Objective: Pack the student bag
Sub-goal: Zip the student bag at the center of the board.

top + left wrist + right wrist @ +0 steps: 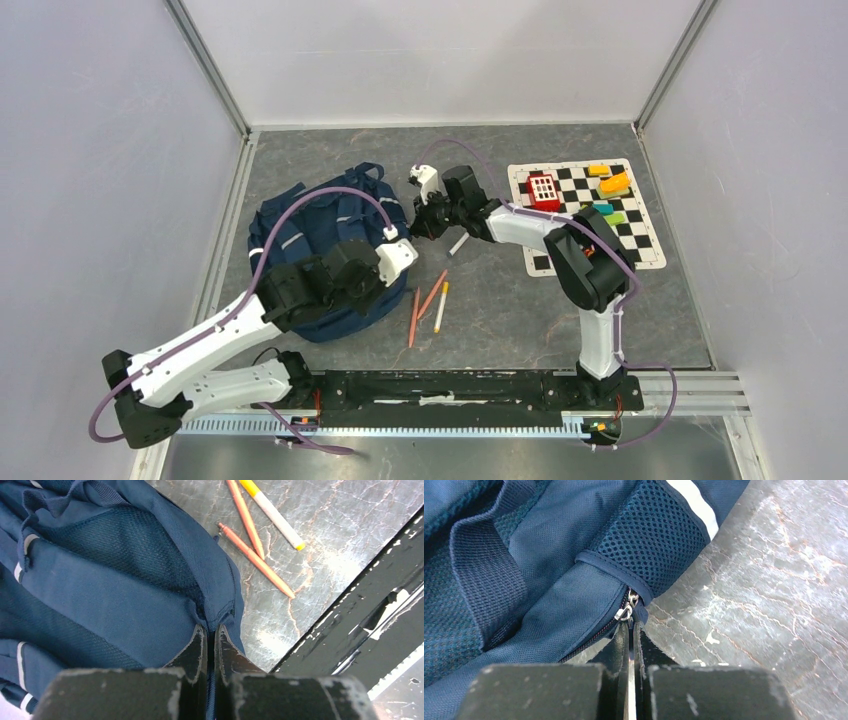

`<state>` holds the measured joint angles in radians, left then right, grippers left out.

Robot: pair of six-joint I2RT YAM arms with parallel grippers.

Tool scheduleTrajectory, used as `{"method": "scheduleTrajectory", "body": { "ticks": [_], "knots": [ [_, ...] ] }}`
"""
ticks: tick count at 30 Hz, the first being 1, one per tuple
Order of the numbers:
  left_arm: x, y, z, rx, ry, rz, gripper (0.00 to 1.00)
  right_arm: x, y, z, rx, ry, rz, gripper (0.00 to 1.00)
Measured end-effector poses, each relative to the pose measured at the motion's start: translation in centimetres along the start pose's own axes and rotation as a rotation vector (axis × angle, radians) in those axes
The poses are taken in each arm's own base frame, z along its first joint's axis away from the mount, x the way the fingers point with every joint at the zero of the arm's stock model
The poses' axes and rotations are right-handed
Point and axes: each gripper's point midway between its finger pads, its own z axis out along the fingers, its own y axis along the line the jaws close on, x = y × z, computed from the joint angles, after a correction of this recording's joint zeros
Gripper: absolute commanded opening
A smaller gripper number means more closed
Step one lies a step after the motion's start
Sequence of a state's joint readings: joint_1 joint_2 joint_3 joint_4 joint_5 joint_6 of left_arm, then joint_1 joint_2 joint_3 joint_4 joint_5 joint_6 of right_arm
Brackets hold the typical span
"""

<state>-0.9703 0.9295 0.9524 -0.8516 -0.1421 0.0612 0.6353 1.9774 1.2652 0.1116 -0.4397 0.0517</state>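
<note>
— What is around you?
— A grey, marbled desk closed in by pale walls. To my right lies a checkered mat with coloured blocks on it. Mid-desk lie two orange pencils and a yellow-capped marker.
— And the student bag?
— It lies on the left half of the desk, its near right edge held up: navy, soft and rumpled, with grey strips, mesh panels and a metal zip pull.
— How do your jaws stand to it?
— My left jaws sit at its near right edge, near the pencils, clamped on a fold of its fabric. My right jaws meet its far right side. They are together but for a sliver, tips at the small navy tab under the zip pull. Whether they grip that tab I cannot tell.
</note>
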Motion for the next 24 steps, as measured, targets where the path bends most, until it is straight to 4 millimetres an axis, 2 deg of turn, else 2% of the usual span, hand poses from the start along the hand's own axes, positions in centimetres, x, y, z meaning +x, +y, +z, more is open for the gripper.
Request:
{"method": "scheduleTrajectory", "body": {
  "ticks": [6,7,8,12,14,16,21,24],
  "knots": [
    [0.2,1.3,-0.9,-0.063,0.024,0.012,0.02,-0.2,0.5,0.9,-0.048,-0.002,0.014,0.0],
    [0.2,1.4,-1.0,-0.072,0.025,0.013,0.02,-0.3,0.5,0.9,-0.05,-0.004,0.017,0.06],
    [-0.1,1.8,-1.3,-0.093,0.023,0.013,0.02,-0.4,0.6,0.8,-0.049,-0.007,0.02,0.19],
    [-1.7,3.5,-2.7,-0.173,0.017,0.01,0.02,-1.7,0.3,-0.1,-0.014,-0.035,0.023,0.55],
    [-3.3,4.5,-3.6,-0.222,0.003,0.004,0.02,-2.7,0.1,-1.7,0.015,-0.063,0.025,0.71],
    [-4.9,5.5,-4.3,-0.262,-0.011,-0.007,0.02,-4.0,0.2,-3.8,0.041,-0.103,0.025,0.81],
    [-8.8,8.0,-5.7,-0.348,-0.069,-0.057,0.02,-7.9,2.2,-10.3,0.067,-0.286,-0.004,0.89],
    [-9.8,9.2,-6.2,-0.376,-0.091,-0.091,0.02,-8.4,4.5,-13.2,0.024,-0.388,0.009,0.89]
  ]
}}
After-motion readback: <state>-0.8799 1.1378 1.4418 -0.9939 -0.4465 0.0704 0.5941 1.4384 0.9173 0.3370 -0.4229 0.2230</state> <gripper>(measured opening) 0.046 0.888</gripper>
